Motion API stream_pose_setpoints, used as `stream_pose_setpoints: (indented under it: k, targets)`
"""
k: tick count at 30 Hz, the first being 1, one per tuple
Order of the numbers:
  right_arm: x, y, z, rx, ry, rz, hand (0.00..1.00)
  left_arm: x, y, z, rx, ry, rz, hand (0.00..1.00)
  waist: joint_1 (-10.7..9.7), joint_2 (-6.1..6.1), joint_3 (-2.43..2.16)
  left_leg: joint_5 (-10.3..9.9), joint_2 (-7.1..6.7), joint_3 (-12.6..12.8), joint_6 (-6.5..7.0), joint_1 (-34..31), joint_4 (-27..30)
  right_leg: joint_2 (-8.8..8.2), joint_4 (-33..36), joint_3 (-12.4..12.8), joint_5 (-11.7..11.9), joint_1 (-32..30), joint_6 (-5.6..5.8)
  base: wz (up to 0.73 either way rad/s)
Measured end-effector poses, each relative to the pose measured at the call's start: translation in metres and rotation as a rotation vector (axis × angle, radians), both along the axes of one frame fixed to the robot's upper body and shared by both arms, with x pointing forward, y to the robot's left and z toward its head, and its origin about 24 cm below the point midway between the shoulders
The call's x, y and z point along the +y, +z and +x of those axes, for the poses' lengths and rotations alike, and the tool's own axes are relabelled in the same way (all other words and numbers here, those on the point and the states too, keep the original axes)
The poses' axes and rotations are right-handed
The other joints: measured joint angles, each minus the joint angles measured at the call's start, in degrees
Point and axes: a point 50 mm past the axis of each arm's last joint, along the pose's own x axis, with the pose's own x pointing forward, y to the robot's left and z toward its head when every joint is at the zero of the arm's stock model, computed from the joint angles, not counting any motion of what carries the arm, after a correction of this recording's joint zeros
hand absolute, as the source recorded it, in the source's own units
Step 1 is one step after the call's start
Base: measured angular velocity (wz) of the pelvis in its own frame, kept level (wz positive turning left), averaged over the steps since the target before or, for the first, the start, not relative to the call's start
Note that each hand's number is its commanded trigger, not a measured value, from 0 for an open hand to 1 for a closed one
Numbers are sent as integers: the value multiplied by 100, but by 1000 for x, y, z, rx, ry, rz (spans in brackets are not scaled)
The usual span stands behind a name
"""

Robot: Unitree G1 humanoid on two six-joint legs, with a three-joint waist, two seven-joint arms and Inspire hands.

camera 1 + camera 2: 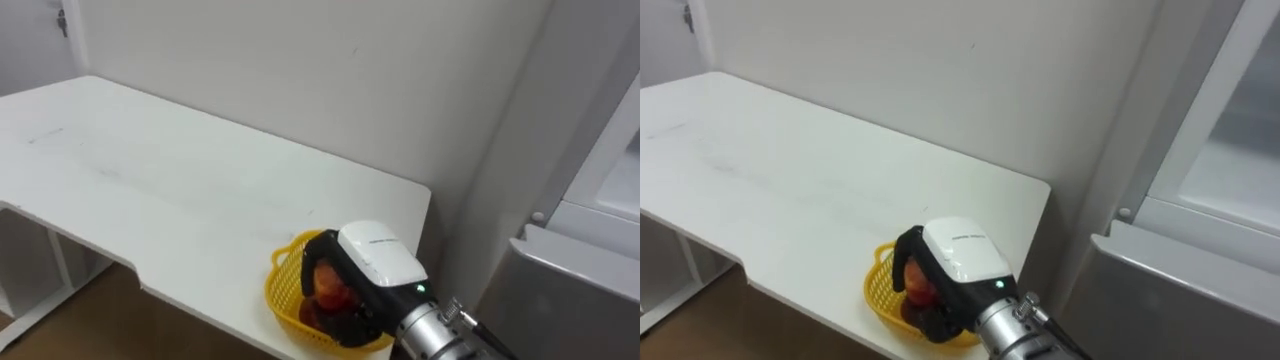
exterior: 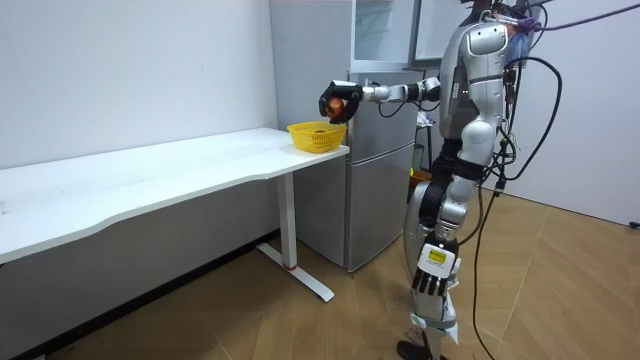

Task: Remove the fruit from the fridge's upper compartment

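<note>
Left eye view: right hand (image 1: 368,262) curled round an orange-red fruit (image 1: 328,284), with the yellow basket (image 1: 281,292) just below it at the surface (image 1: 200,190) corner. I judge the fetch done; the drop into the basket is left. The palm hides most of the fruit, so I can't name it.

Room view: hand hangs clear above the basket. Fridge (image 2: 385,170) stands behind its arm, upper part apparently open. Left hand (image 2: 432,285) hangs low by the leg.

Right eye view: same grip; arm cut off at the frame edge.
</note>
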Motion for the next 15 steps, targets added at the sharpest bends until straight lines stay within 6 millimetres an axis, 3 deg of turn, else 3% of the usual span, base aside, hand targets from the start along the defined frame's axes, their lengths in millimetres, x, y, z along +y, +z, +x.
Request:
stream_pose_setpoints:
  k: [1, 2, 4, 15]
  targets:
    - [-1, -2, 0, 10, -3, 3, 95, -1, 0, 0, 1, 0, -2, 0, 5, 15, 11, 0, -1, 0, 0, -8, 2, 1, -15, -1, 0, 0, 0, 0]
    - [-1, -3, 1, 22, -3, 4, 77, -1, 0, -1, 4, -1, -5, 0, 4, 27, 19, 0, -2, 0, 0, -11, 4, 1, -23, -1, 0, 1, 0, 0]
    - [-2, -5, 1, 37, -5, 5, 0, -1, 0, -1, 5, 0, -5, 0, 1, 39, 26, 0, -2, 1, 0, -15, 3, 2, -29, -1, 0, 0, 0, 0]
    - [-1, 1, 5, 44, -5, 32, 0, -1, 0, 1, -2, -2, -2, 0, -3, 90, 12, 0, -3, 4, 0, -17, 20, 4, -35, 4, 0, 1, 0, 0]
